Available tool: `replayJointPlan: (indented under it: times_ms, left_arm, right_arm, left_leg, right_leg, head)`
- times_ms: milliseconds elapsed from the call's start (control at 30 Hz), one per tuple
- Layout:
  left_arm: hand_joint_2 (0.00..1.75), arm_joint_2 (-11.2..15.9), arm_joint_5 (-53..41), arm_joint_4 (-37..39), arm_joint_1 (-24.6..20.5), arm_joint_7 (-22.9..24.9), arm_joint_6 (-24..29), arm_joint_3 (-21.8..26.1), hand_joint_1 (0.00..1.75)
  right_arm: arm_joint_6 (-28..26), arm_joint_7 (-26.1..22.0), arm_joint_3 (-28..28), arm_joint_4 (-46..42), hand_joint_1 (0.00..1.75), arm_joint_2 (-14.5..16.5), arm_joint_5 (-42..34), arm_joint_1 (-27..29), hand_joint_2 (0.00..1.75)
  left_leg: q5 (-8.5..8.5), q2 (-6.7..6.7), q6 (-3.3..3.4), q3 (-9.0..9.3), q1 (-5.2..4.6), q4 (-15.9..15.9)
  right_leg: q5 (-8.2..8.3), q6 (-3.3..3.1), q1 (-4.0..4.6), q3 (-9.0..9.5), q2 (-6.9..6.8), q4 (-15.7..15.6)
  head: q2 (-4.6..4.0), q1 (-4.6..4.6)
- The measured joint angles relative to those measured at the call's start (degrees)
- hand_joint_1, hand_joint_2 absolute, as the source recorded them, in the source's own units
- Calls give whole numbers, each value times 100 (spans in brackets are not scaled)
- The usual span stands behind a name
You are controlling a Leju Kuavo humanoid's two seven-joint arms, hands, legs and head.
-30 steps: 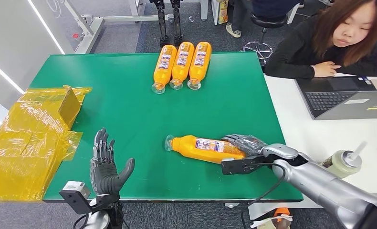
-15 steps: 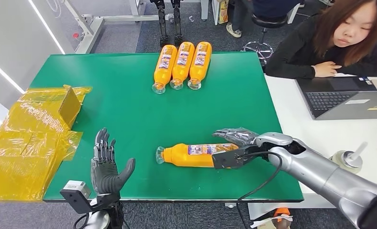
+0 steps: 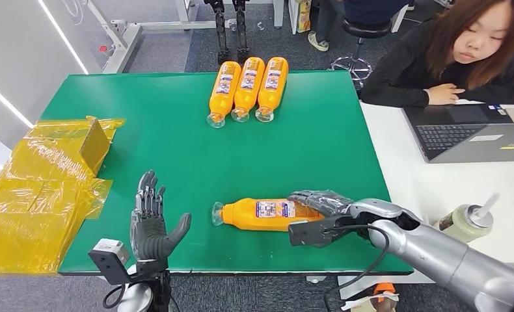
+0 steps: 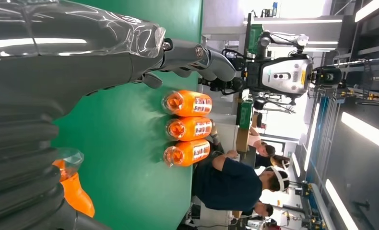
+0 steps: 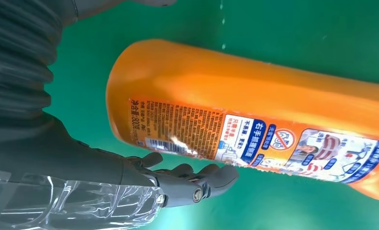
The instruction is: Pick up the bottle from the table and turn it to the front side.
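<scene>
Nearest you, the left hand (image 3: 151, 224) stands upright with fingers spread, holding nothing. Your right hand (image 3: 323, 207) is open beside the base of the orange plastic bottle (image 3: 264, 214) lying on the green table (image 3: 176, 149). Farther off, three matching orange bottles (image 3: 248, 88) lie touching side by side

I'm counting four orange bottles on the green table (image 3: 176, 130): three in a row (image 3: 248, 88) at the far edge; one lone bottle (image 3: 267, 214) near the front edge.
</scene>
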Motion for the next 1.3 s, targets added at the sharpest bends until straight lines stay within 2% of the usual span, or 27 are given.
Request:
replayJointPlan:
  times_ms: [167,400,667,900,1067,1233,1267,1300]
  left_arm:
    - [175,-20,-12,13,-52,-7,-28,0,0]
    - [175,-17,3,18,-61,-74,-32,0,0]
    - [175,-15,29,17,12,-124,-5,2,0]
    - [175,-11,62,-28,165,-124,12,-2,0]
    - [175,-6,172,-142,258,-118,126,-53,0]
    - [175,-3,211,-303,340,-61,187,-109,0]
    - [175,-1,211,-323,345,-59,191,-113,0]
    - [175,2,212,-338,348,-56,193,-117,0]
  right_arm:
    - [-5,-26,-2,-15,0,-14,-102,2,175]
    - [-437,-334,-2,234,0,66,113,-4,175]
    - [-591,-498,-2,400,0,152,223,-1,175]
    - [-1104,-705,-18,591,0,182,528,416,175]
    - [-1499,-944,-162,864,0,359,911,676,175]
    - [-1668,-1057,-328,1246,0,680,1129,834,175]
    - [-1673,-1064,-356,1301,1,729,1138,847,175]
    - [-1675,-1068,-376,1345,27,769,1143,854,175]
  left_leg:
    - [0,0,0,-1,0,0]
    - [0,-2,0,-4,0,-1]
    - [0,-3,0,-4,0,-1]
    - [-1,-7,1,-7,0,-2]
    - [-1,-6,1,-2,1,-3]
    - [0,3,0,6,1,-3]
    - [0,6,0,9,1,-3]
    - [0,8,0,11,1,-3]
  right_leg:
    - [0,0,0,0,0,1]
    - [0,0,0,0,-2,1]
    - [0,0,0,0,-3,0]
    - [-2,2,0,0,-8,-1]
    - [-2,2,0,2,-6,-1]
    - [0,0,1,6,1,0]
    - [0,0,1,7,4,0]
    - [0,0,1,9,5,0]
  head:
    - [0,0]
    - [0,0]
    - [0,1]
    - [0,0]
    - [0,-1]
    - [0,0]
    - [0,0]
    - [0,0]
